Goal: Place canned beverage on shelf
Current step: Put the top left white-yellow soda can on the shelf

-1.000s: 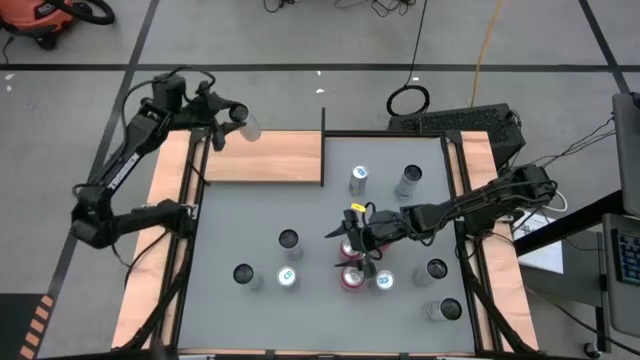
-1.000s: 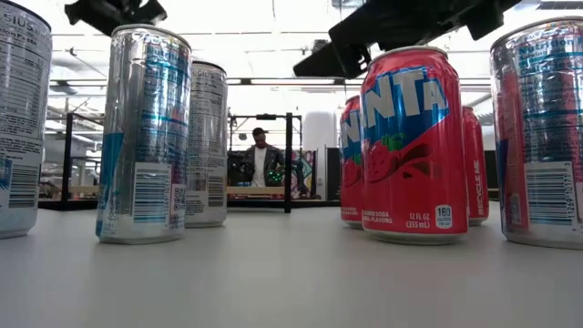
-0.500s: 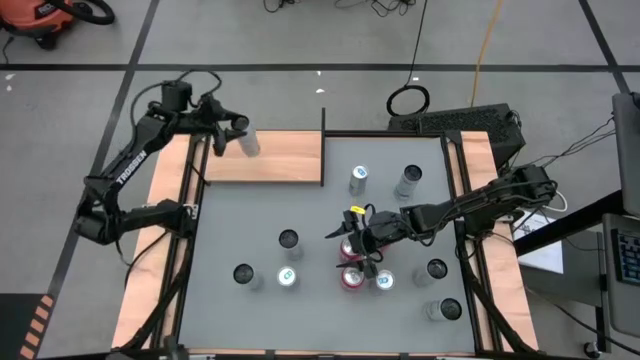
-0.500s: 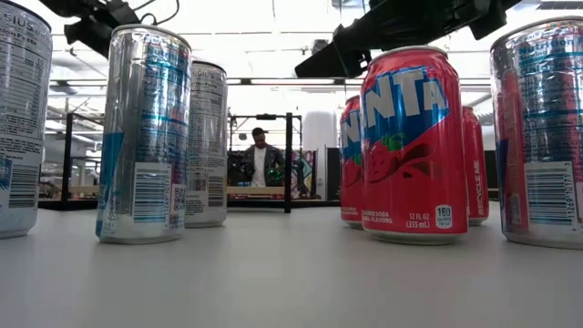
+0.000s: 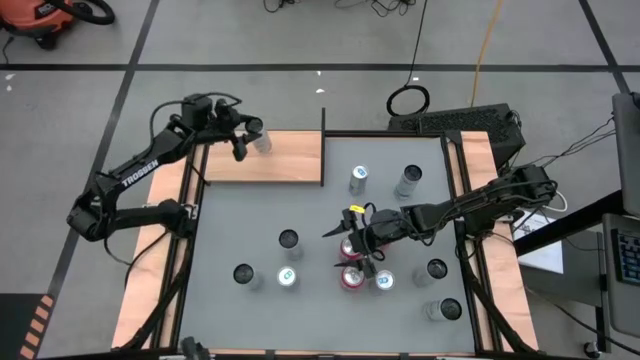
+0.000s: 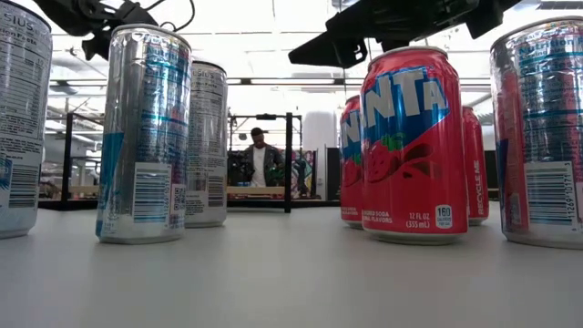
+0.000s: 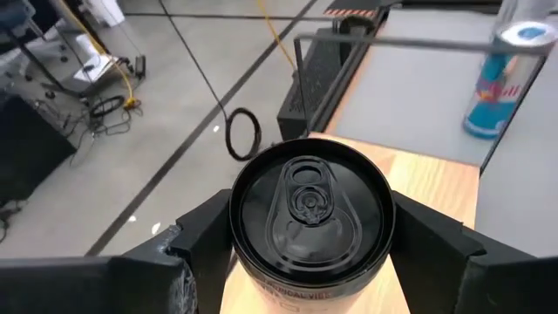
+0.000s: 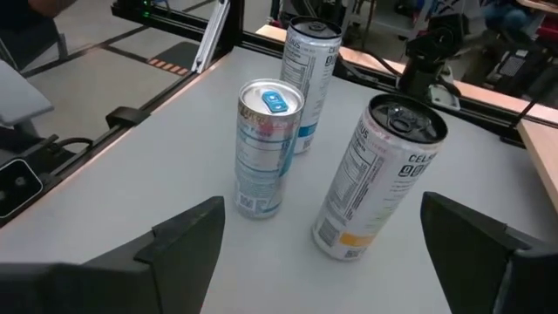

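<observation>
Risk sits with the left gripper [image 7: 305,253], clenched on a silver black-topped drink can [image 5: 261,141] above the far edge of the light-brown wood-grain shelf [image 5: 290,158]; releasing there could drop it off. Right gripper [image 5: 352,243] hovers with fingers spread above 2 red soda cans [image 6: 415,146].
</observation>
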You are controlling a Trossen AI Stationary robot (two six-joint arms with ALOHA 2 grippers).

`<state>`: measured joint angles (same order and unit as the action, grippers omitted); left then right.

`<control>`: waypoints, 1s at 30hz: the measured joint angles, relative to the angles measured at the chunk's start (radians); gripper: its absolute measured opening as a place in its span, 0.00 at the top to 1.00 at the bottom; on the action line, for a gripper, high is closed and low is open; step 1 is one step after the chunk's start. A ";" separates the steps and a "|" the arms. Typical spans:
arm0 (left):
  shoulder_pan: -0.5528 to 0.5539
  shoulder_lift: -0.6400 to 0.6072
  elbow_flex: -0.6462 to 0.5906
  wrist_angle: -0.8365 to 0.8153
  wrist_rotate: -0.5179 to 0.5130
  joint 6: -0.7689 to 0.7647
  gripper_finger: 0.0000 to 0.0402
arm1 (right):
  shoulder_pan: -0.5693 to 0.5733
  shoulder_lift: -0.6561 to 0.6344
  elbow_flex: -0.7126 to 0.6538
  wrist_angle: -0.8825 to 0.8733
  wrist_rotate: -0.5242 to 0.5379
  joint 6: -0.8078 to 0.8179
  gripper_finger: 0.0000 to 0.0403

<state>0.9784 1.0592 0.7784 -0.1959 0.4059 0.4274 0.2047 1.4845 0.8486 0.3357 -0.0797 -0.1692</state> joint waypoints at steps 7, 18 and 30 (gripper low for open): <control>-0.016 0.000 -0.068 0.022 -0.062 -0.004 0.39 | -0.018 0.000 0.000 0.000 0.001 0.011 0.21; -0.015 -0.002 -0.079 0.034 -0.068 -0.030 0.37 | -0.038 0.000 0.000 0.004 0.001 0.024 0.21; -0.016 -0.002 -0.079 0.029 -0.095 -0.055 0.27 | -0.038 0.000 0.000 0.004 0.000 0.026 0.21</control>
<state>0.9627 1.0573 0.6991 -0.1669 0.3110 0.3722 0.1669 1.4845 0.8486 0.3401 -0.0795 -0.1429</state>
